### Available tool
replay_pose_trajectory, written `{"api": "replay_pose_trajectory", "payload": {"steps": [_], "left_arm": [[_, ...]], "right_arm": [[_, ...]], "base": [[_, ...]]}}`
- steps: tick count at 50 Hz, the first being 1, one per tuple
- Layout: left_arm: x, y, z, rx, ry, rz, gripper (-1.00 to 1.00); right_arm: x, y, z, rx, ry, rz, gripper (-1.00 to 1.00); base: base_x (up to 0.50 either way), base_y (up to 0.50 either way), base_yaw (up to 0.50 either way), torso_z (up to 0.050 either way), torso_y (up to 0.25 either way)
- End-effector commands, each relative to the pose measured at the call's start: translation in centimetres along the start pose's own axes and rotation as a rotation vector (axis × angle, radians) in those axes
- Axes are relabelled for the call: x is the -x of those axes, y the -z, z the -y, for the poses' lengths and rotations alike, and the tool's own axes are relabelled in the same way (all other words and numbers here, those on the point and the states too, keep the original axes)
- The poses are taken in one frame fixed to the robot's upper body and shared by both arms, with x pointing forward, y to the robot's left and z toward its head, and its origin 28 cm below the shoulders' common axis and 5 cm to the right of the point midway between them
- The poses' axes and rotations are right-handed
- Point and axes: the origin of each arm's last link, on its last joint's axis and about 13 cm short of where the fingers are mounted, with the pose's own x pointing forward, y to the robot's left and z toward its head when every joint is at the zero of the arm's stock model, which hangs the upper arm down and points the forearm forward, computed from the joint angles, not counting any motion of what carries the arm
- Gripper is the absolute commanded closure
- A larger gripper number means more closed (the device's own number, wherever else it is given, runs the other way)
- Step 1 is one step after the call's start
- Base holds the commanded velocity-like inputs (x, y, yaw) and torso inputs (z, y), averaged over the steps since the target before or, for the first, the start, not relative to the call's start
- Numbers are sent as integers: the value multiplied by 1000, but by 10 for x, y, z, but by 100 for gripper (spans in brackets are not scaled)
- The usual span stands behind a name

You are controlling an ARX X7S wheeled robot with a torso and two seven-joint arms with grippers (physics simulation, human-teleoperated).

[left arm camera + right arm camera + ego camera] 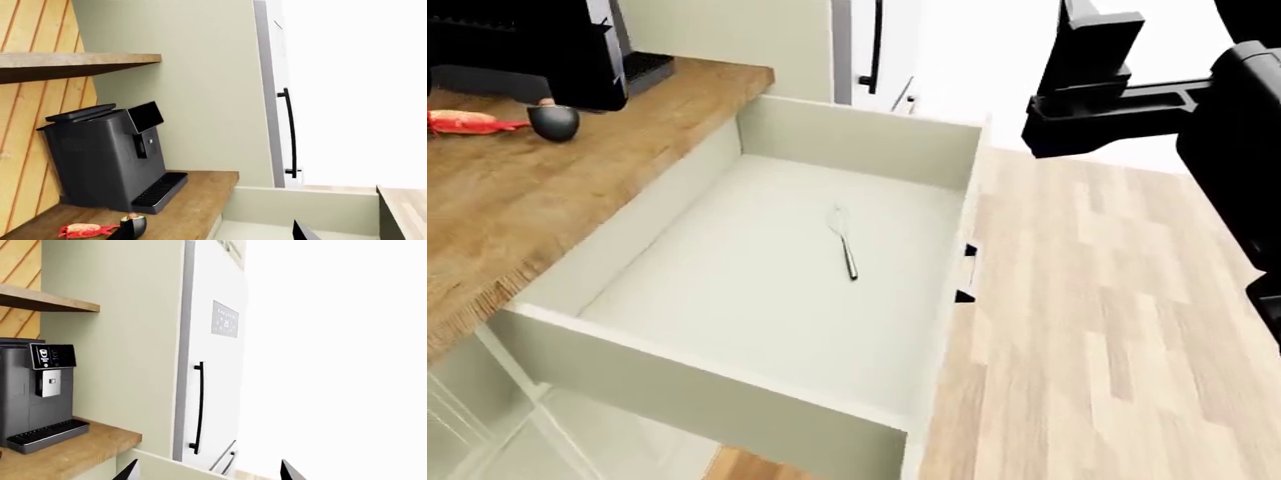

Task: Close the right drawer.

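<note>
The right drawer (pixel 694 385) stands pulled far out from under the wooden counter (pixel 534 200), a deep cream box with a pale inside. A slim whisk (pixel 845 243) lies on its floor. Bits of its black handle (pixel 965 272) show on the outer face, towards the floor side. My right arm (pixel 1121 95) hangs high past the drawer's far corner. In the left wrist view my left gripper (pixel 217 235) is open above the drawer's far wall (pixel 300 207). The right gripper (pixel 209 474) is open too, with the drawer's wall (pixel 167 467) below it and nothing between its fingers.
A dark coffee machine (pixel 107 160) stands on the counter, with a red item (pixel 467 122) and a small black rounded object (pixel 554 120) beside it. A tall white door with a long black handle (pixel 199 407) rises behind the drawer. Wood floor (pixel 1094 300) lies to the drawer's right.
</note>
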Motion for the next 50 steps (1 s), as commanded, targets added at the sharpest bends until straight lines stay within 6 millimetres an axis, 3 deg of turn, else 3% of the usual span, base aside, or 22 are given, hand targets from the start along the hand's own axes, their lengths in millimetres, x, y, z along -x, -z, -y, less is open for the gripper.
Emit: {"api": "replay_pose_trajectory", "payload": {"steps": [1,9,15,50], "left_arm": [[0,0,0,-1,1,0,-100],[0,0,0,-3,1,1,-100],[0,0,0,-2,1,1,-100],[0,0,0,1,3,0,-100]], "right_arm": [[0,0,0,-12,-6,7,-100],[-1,1,0,-2,13,-2,-100],[0,3,-1,-23,-1,-7,-100],[0,0,1,-16,14,-6,-100]], "base": [[537,-162,0,0,0],[525,-171,0,0,2],[16,-10,-42,0,0],[0,0,-500,0,0]]}}
